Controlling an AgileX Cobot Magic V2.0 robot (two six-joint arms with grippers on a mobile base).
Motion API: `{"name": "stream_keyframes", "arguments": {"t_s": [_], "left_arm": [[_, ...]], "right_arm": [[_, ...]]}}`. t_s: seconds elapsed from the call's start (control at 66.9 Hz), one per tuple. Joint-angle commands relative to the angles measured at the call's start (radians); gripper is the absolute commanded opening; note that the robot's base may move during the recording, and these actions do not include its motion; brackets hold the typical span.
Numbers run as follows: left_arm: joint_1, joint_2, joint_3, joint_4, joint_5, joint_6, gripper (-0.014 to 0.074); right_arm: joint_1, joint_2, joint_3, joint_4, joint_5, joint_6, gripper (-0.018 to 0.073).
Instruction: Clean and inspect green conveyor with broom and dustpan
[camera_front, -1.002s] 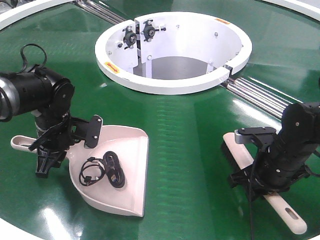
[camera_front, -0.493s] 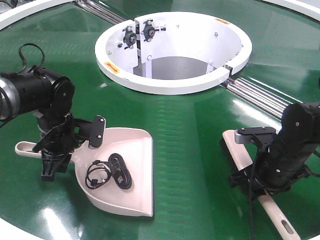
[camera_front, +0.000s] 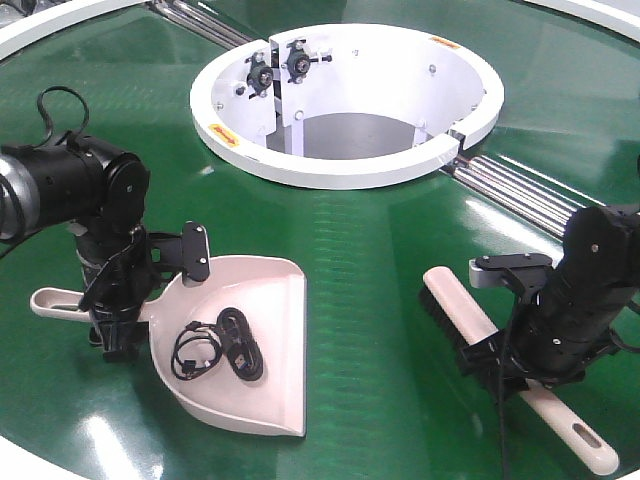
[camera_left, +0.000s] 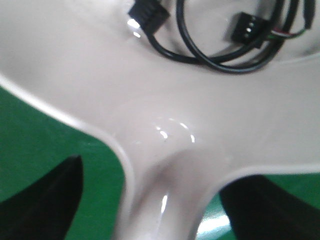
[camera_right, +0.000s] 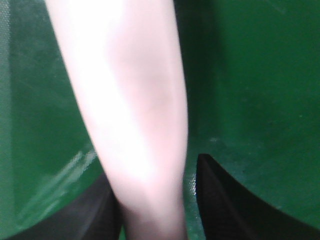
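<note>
The green conveyor (camera_front: 370, 260) fills the scene. The dustpan (camera_front: 270, 300) lies on it at front left, holding a coiled black cable (camera_front: 215, 350). My left gripper (camera_front: 115, 335) stands over the dustpan's handle. In the left wrist view the gripper (camera_left: 152, 172) straddles the handle neck of the dustpan (camera_left: 100, 75), open, with green showing beside its left finger. At front right the broom (camera_front: 465, 310) lies slanted, bristles toward the middle. My right gripper (camera_front: 510, 375) is partly open around its handle. In the right wrist view the gripper (camera_right: 154, 167) straddles the broom (camera_right: 130, 90).
A white ring-shaped housing (camera_front: 340, 170) with a deep round opening stands behind the tools. Metal rollers (camera_front: 520, 195) run diagonally at the right of it. The conveyor's white rim (camera_front: 40, 30) curves along the far left.
The dustpan slid and turned a little to the right while the left gripper shifted along its handle. The right gripper swung the broom, its bristle end moving left.
</note>
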Motion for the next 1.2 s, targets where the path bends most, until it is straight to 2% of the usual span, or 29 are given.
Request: {"name": "stream_keyframes", "arguments": {"t_s": [0.0,0.09,0.284,0.478,0.568,0.822,1.181], "left_arm": [[-0.009,-0.048,-0.025,-0.003,0.006,-0.082,0.0624],[-0.009,-0.052,-0.025,-0.003,0.018,-0.119,0.0633],[-0.009,-0.085,-0.025,-0.005,0.033,-0.119,0.0627],[-0.009,-0.167,-0.025,-0.061,0.052,-0.119,0.0616],[-0.009,-0.227,-0.025,-0.09,0.088,-0.12,0.0598],[-0.009,-0.392,-0.024,-0.125,0.087,-0.12,0.0547],[-0.009,-0.599,-0.024,-0.128,0.063,-0.132,0.0463]], "right_arm": [[-0.006,-0.052,-0.022,-0.017,0.0,-0.016,0.0337],[-0.006,-0.069,-0.022,-0.017,0.0,-0.02,0.0376],[-0.006,-0.107,-0.022,-0.017,0.011,-0.023,0.0512],[-0.006,-0.173,-0.022,-0.017,0.011,-0.023,0.0599],[-0.006,-0.226,-0.022,-0.017,0.011,-0.023,0.0599],[-0.006,-0.459,-0.022,-0.01,-0.008,-0.042,0.0592],[-0.006,-0.787,-0.022,0.002,-0.263,-0.043,0.0592]]}}
